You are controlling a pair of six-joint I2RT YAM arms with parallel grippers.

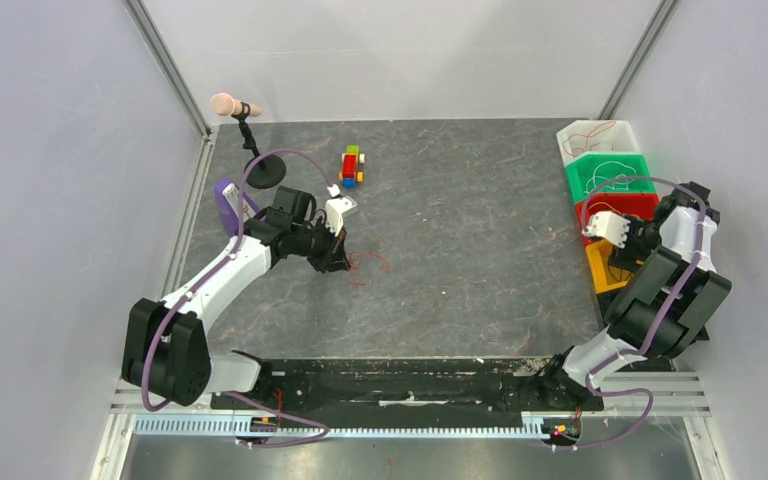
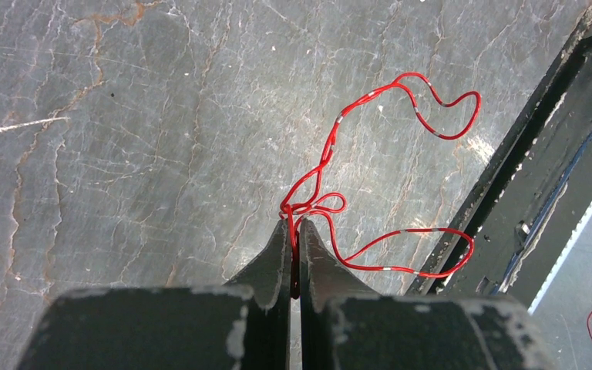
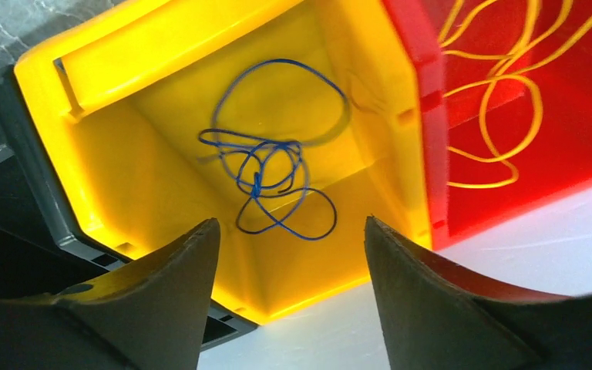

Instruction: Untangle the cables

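Observation:
A thin red cable (image 2: 401,231) hangs in loose loops above the grey table; it also shows in the top view (image 1: 368,262), just right of my left gripper (image 1: 338,262). My left gripper (image 2: 294,225) is shut on one end of the red cable, fingertips well above the table. My right gripper (image 3: 291,231) is open and empty above the yellow bin (image 3: 162,54), where a blue cable (image 3: 270,173) lies coiled. A yellow cable (image 3: 501,116) lies in the red bin (image 3: 586,154) beside it.
A row of bins stands at the right edge: white (image 1: 594,135), green (image 1: 610,172), red (image 1: 620,205), yellow (image 1: 605,268). A toy block car (image 1: 351,166) and a microphone on a stand (image 1: 236,106) stand at the back left. A black rail (image 2: 555,154) runs along the table's near edge.

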